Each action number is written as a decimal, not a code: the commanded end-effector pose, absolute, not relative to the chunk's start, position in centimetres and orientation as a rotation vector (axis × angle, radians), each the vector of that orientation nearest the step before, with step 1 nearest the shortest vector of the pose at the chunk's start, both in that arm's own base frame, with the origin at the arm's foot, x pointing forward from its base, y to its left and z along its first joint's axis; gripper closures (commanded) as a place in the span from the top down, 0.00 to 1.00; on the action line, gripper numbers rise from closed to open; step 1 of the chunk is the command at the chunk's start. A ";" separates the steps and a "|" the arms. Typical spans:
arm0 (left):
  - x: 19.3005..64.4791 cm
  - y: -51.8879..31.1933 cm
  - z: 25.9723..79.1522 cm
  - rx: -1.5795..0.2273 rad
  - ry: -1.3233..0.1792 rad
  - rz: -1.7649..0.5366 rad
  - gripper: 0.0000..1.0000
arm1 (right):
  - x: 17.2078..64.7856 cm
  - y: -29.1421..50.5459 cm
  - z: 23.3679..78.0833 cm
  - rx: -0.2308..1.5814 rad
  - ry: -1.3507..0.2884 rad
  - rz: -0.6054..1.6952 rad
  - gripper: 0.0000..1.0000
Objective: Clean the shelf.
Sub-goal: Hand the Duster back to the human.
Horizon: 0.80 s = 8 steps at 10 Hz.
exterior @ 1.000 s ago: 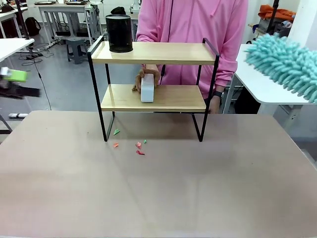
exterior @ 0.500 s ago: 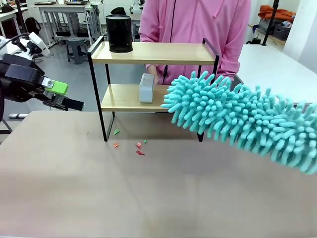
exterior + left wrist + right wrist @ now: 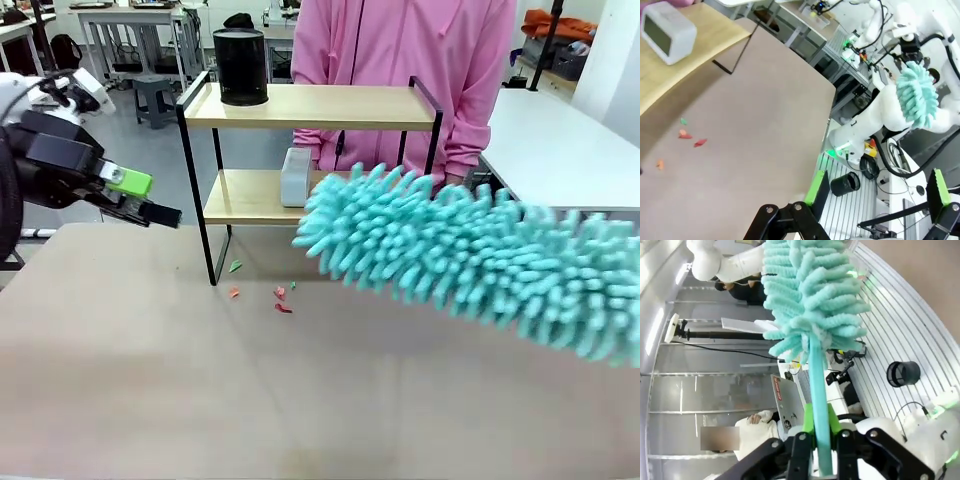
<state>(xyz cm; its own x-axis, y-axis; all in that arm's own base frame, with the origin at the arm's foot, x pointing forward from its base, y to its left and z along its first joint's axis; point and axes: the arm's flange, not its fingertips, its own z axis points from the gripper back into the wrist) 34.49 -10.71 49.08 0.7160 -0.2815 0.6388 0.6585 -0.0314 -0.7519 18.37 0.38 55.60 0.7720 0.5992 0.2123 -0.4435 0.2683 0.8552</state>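
The shelf [image 3: 310, 150] sits at the far middle of the tabletop [image 3: 300, 380]. The right end effector [image 3: 820, 440] is clamped on a teal duster [image 3: 470, 255], whose fluffy head hangs just in front of the lower board. The left end effector [image 3: 150, 205], fingers spread and empty, hovers left of the shelf.

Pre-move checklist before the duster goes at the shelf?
1. Right gripper clamped on fluffy teal microfibre duster: ok.
2. Left gripper empty, jaws apart: ok.
3. Two-tier wooden shelf with black frame free of objects: not ok; black cylindrical container on top board, small white box on lower.
4. Person's hands away from shelf: cannot tell.
5. Coloured scraps on table: not ok.
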 end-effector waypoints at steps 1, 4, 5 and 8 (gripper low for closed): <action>36.0 -12.4 48.8 -1.469 -0.346 -0.795 1.00 | 24.5 1.5 57.1 1.044 0.229 0.689 0.11; 38.2 -13.7 48.3 -1.497 -0.235 -0.817 1.00 | 29.3 6.1 55.6 0.978 0.465 0.838 0.11; 39.0 -14.6 48.0 -1.493 -0.207 -0.833 1.00 | 30.4 7.5 55.6 0.969 0.537 0.936 0.11; 40.3 -17.3 46.0 -1.502 -0.069 -0.840 1.00 | 32.6 10.0 55.7 0.863 0.623 0.983 0.11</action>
